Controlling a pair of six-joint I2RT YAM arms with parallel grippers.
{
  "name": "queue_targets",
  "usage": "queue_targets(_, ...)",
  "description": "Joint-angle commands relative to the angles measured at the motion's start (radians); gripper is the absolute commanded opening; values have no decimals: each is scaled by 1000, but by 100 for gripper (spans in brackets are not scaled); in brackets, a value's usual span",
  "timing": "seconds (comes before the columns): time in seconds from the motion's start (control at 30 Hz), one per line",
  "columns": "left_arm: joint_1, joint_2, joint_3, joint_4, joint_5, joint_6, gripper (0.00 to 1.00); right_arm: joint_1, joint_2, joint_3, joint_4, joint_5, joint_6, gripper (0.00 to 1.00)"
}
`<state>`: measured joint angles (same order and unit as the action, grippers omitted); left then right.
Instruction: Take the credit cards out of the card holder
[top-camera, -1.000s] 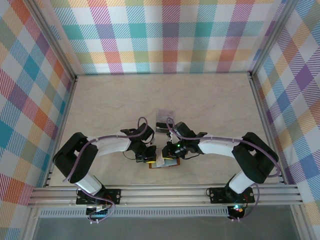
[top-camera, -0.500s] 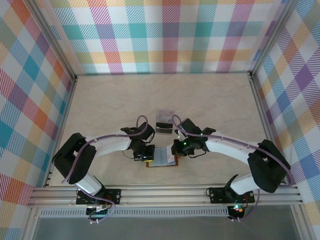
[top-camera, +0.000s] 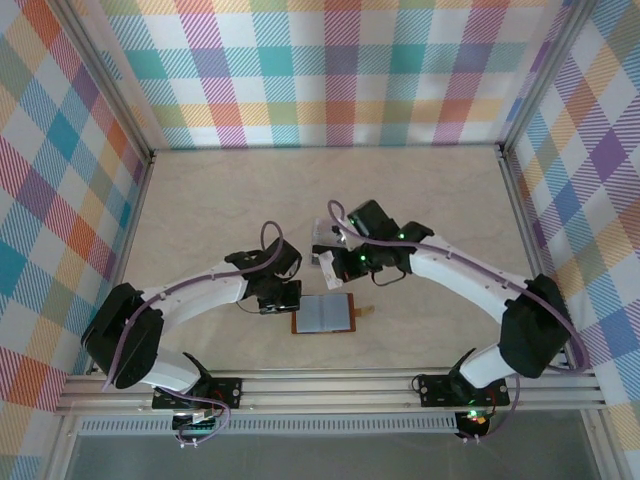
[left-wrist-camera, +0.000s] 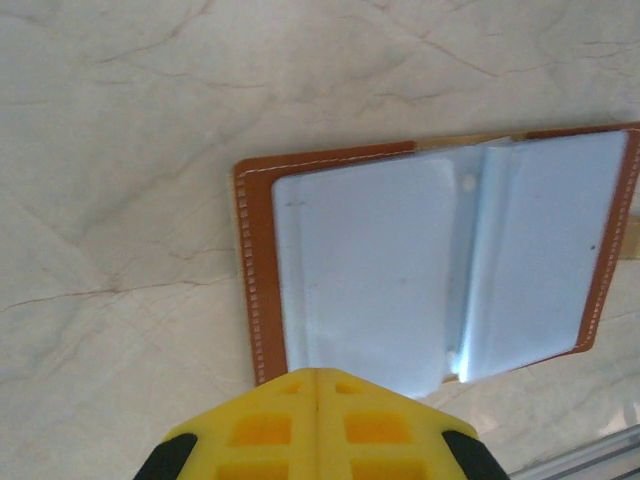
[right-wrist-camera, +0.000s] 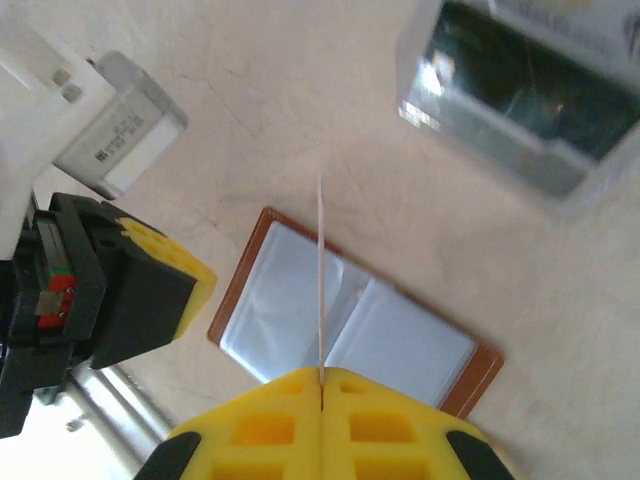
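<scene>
The card holder lies open and flat near the table's front, with a brown leather rim and grey pockets. My right gripper hangs above and behind it, shut on a thin credit card seen edge-on. From above, that card shows pale at my right gripper. A clear plastic box with a dark part stands on the table just behind. My left gripper is shut on nothing, over the holder's left edge.
The checked walls and metal frame rails close in the table on all sides. The holder's snap tab sticks out to the right. Bare marbled tabletop stretches behind and to both sides.
My right gripper has lifted away from the card holder toward the back, carrying a card. My left gripper has slid off the holder to its left edge, and the holder now lies open.
</scene>
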<state>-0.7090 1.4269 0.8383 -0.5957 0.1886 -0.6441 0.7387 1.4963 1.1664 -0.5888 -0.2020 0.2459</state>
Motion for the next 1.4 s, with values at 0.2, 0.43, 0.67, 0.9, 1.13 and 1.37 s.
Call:
queue_targets(0.2, 97, -81, -128, 48, 26, -9, 5, -33, 171, 256, -157, 101, -723, 0)
queue_targets(0.43, 148, -119, -161, 36, 38, 16, 5, -144, 368, 556, -299, 77, -920, 0)
queue_targets(0.67, 172, -122, -178, 36, 50, 26, 5, -206, 493, 744, -386, -45, -1082, 0)
queue_targets(0.9, 185, -113, -179, 31, 60, 40, 5, -216, 647, 921, -519, -74, -1165, 0)
queue_targets(1.13, 194, -92, -165, 19, 65, 56, 5, -219, 730, 966, -539, -16, -1190, 0)
queue_targets(1.37, 201, -93, -185, 32, 66, 53, 5, -220, 779, 980, -580, 31, -1214, 0)
